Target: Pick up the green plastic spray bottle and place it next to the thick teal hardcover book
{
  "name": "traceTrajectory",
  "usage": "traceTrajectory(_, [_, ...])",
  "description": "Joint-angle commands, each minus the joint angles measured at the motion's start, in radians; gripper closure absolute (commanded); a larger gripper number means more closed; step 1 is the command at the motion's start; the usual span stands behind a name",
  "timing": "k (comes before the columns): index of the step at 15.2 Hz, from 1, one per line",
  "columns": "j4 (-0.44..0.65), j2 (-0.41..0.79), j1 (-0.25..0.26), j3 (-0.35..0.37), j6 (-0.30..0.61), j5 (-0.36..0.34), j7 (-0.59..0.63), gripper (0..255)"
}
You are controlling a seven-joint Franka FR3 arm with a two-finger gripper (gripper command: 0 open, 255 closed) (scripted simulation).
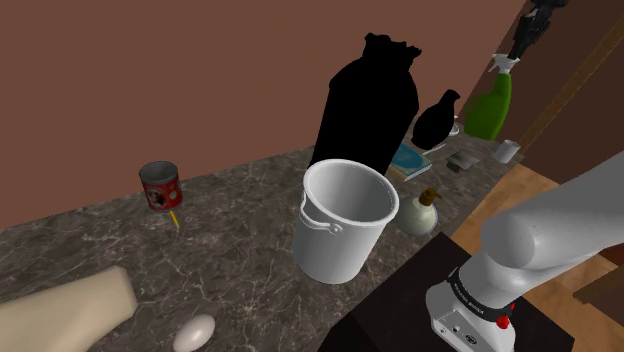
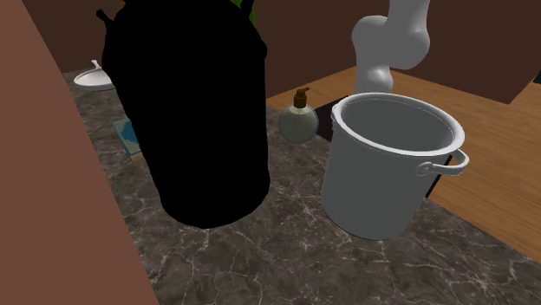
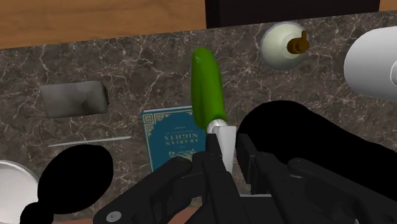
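The green spray bottle (image 1: 489, 110) hangs in the air above the far right end of the marble counter (image 1: 230, 240), held by its white nozzle. My black gripper (image 1: 519, 48) is shut on that nozzle from above. In the wrist view the green spray bottle (image 3: 207, 83) extends away from the gripper (image 3: 224, 150), whose fingers clasp the white top. The teal book (image 3: 169, 135) lies flat on the counter below, just beside the bottle's line. The teal book (image 1: 411, 160) is partly hidden behind a tall black vase shape (image 1: 368, 100).
A white bucket (image 1: 340, 222) stands mid-counter, a round soap dispenser (image 1: 421, 211) beside it. A smaller black vase shape (image 1: 437, 118), a grey flat object (image 3: 73, 100) and a white bowl (image 2: 91, 78) lie near the book. A red can (image 1: 160, 186) and an egg (image 1: 193, 332) sit further along the shoulder view's left.
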Motion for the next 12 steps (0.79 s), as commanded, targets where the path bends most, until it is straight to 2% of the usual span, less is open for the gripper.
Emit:
traceTrajectory(1, [0.060,0.050,-0.020,-0.044,-0.009,0.007,-0.067,255])
traceTrajectory(9, [0.289,0.263,-0.133,-0.196,-0.040,0.094,-0.311,255])
traceTrajectory(12, [0.200,0.224,-0.123,-0.185,0.016,0.073,-0.296,255])
